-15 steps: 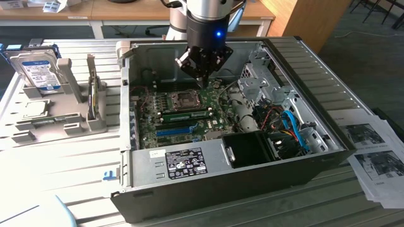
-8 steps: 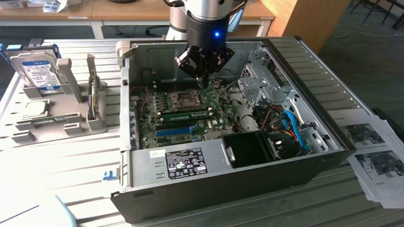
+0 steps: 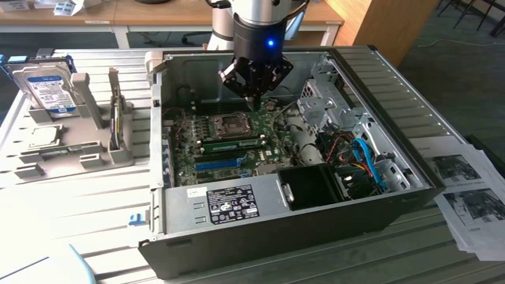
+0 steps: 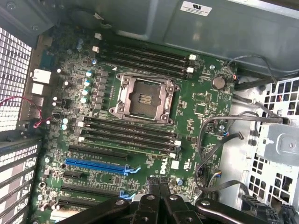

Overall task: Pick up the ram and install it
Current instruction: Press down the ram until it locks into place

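Note:
A long thin green stick, the ram (image 3: 233, 142), lies along the memory slots beside the CPU socket (image 3: 234, 123) on the motherboard inside the open computer case (image 3: 379, 89). It looks seated there. In the wrist view the same slots (image 4: 128, 133) appear as dark rows, and I cannot pick the ram out among them. My gripper (image 3: 251, 100) hangs above the board on the near side of the socket, shut, with nothing between its fingers and clear of the ram. Its black fingers (image 4: 154, 198) are pressed together in the wrist view.
A bright blue slot (image 3: 217, 164) runs near the ram. Cables and a drive cage (image 3: 327, 97) fill the case toward the exterior view's right. A grey holder (image 3: 87, 157) at the left carries a hard drive (image 3: 49, 89) and a thin upright board (image 3: 118, 124). Papers (image 3: 469, 195) lie at the right.

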### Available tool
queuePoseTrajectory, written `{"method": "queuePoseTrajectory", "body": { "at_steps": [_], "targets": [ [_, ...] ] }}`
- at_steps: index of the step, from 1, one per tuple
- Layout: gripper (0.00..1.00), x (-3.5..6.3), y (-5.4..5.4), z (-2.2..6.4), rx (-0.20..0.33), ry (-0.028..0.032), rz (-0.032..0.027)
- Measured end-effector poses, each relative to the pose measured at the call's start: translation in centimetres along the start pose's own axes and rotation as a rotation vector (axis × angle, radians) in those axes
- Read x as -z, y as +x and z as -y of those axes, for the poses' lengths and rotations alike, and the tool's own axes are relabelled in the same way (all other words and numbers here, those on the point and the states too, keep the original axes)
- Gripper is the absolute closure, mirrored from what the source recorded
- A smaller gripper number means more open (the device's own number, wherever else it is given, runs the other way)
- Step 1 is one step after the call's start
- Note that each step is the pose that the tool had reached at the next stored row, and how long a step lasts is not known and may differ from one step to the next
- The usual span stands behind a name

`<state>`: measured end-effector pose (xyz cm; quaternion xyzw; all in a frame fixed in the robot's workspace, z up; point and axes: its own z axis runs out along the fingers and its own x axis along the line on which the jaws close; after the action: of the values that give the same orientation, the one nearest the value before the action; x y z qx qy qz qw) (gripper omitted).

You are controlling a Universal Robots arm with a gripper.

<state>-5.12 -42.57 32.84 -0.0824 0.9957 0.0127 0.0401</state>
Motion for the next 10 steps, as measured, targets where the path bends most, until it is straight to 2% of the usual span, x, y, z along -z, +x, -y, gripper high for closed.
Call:
{"method": "queuePoseTrajectory", "body": {
  "at_steps": [6, 7, 9, 10],
  "targets": [
    [0.91, 0.0, 0.0, 0.0, 0.0, 0.0, -0.0001],
    [0.91, 0.0, 0.01, 0.0, 0.0, -0.0003, -0.0019],
    [0.91, -0.01, 0.0, -0.01, -0.001, -0.0022, -0.0126],
    [0.91, -0.01, 0.0, 0.0, -0.002, -0.0035, -0.0208]
  ]
}}
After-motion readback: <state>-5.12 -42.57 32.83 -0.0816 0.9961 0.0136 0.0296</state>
